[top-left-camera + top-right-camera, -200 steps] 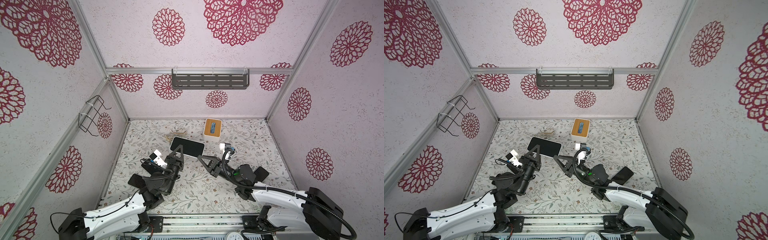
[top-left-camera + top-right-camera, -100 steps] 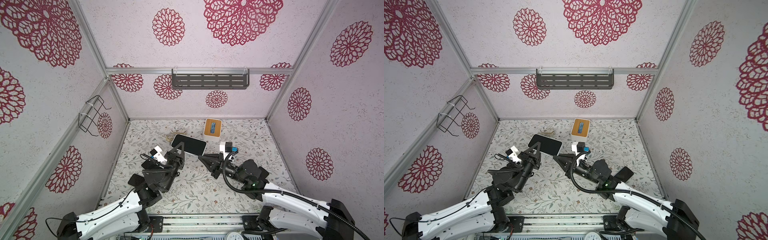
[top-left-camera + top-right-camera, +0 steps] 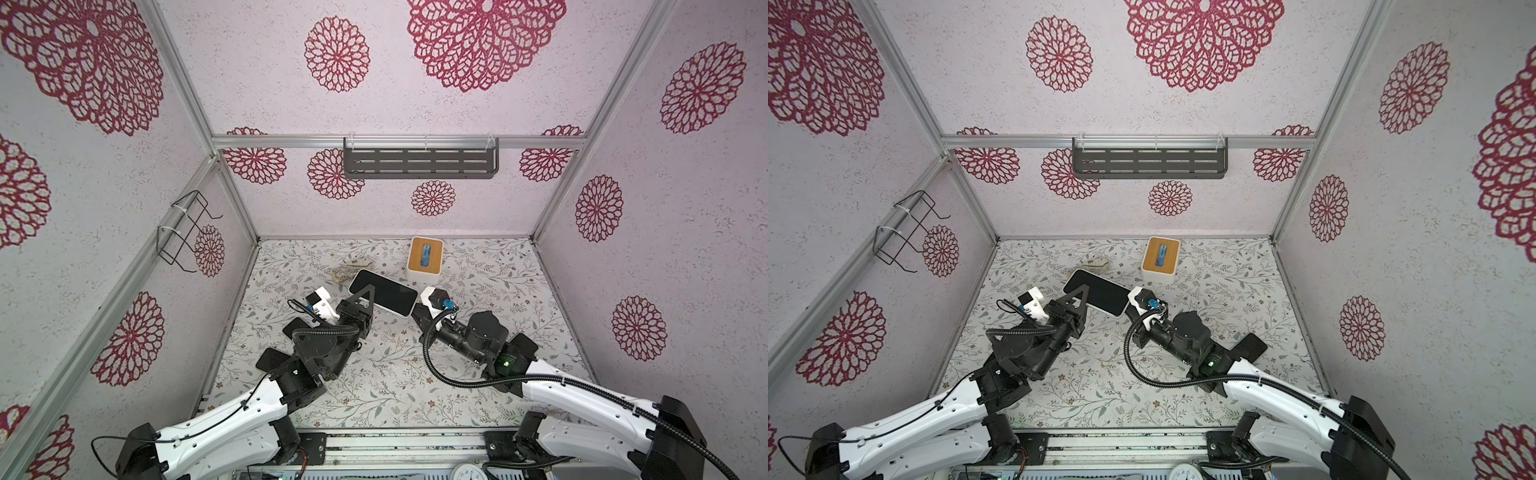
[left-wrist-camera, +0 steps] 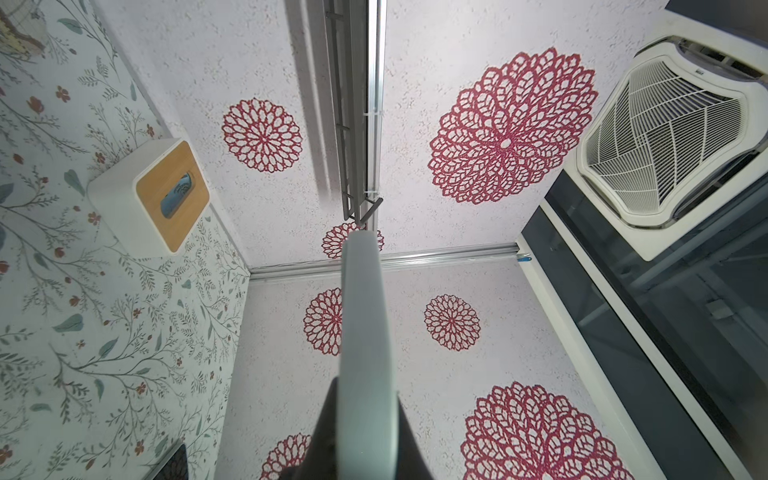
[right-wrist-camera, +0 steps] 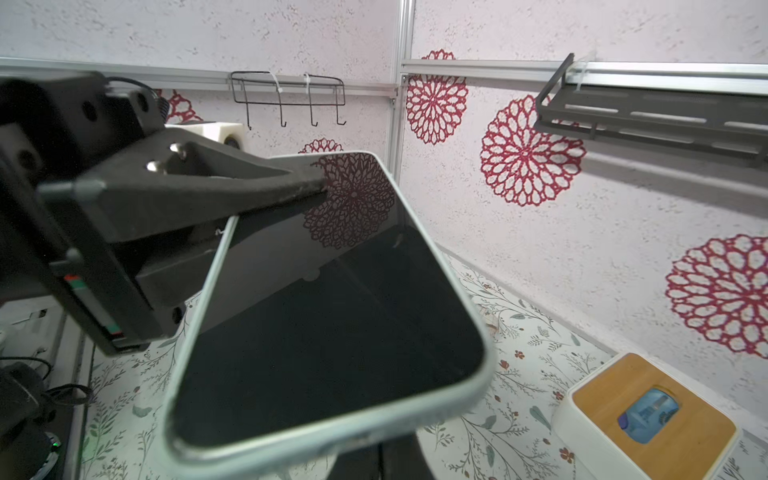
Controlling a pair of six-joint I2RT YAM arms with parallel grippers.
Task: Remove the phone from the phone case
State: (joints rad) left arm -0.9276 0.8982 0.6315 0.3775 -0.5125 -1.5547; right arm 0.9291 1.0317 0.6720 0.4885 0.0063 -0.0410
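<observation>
A phone (image 3: 382,293) with a black screen sits in a pale grey-green phone case and hangs tilted above the floral floor, seen in both top views (image 3: 1096,293). My left gripper (image 3: 368,296) is shut on its near long edge; in the left wrist view the case rim (image 4: 363,332) runs up between the two dark fingers. My right gripper (image 3: 417,311) sits just under the phone's right end. In the right wrist view its fingers (image 5: 361,461) lie pressed together below the case rim (image 5: 332,440), their tips hidden by the phone (image 5: 332,332).
A white tissue box with a wooden top (image 3: 424,259) stands behind the phone near the back wall. A small brownish object (image 3: 347,272) lies on the floor left of it. A grey shelf (image 3: 419,164) hangs on the back wall, a wire rack (image 3: 183,232) on the left wall.
The left arm has stretched out and carried the phone slightly right and back. The right arm has pushed forward, bringing its gripper up under the phone's right end.
</observation>
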